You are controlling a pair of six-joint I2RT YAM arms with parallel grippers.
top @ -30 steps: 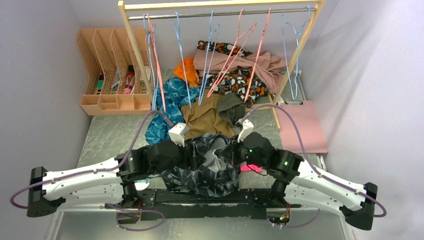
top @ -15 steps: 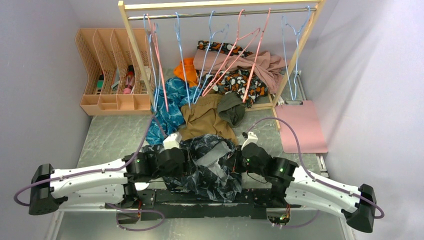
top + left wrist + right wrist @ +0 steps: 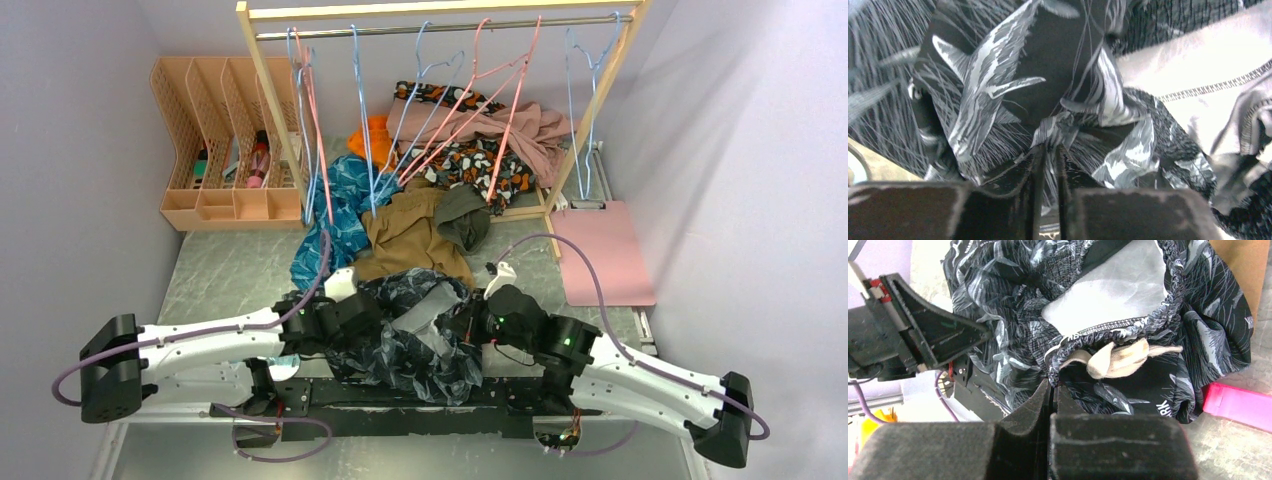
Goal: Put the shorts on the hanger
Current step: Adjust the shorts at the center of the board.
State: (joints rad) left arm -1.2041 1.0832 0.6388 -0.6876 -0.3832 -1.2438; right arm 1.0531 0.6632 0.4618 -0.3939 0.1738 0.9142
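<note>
Far to the left of the shorts [image 3: 410, 340], and behind them, a peach desk organiser [image 3: 215, 130] is seen against the wall. The left gripper [image 3: 1048, 150] is pressed into the shorts' left side, its jaws drawn almost together with a fold of the leaf-printed cloth pinched between them. The shorts are bunched in a heap between the two arms, with the pale lining turned up in the middle. Behind the shorts a teal patterned garment [image 3: 335, 215] and a brown garment [image 3: 410, 235] are spread, and beyond those the hanger [image 3: 360, 100], of light-blue wire, is hung on the rail [image 3: 430, 25] among others, well apart from the shorts. At the shorts' right side the right gripper [image 3: 1052, 385] is clamped on the gathered waistband, just beside the knotted white drawstring [image 3: 1118, 357]. A pink object [image 3: 1238, 405] is seen against the shorts' right edge, and a pink board [image 3: 605, 250] further right.
</note>
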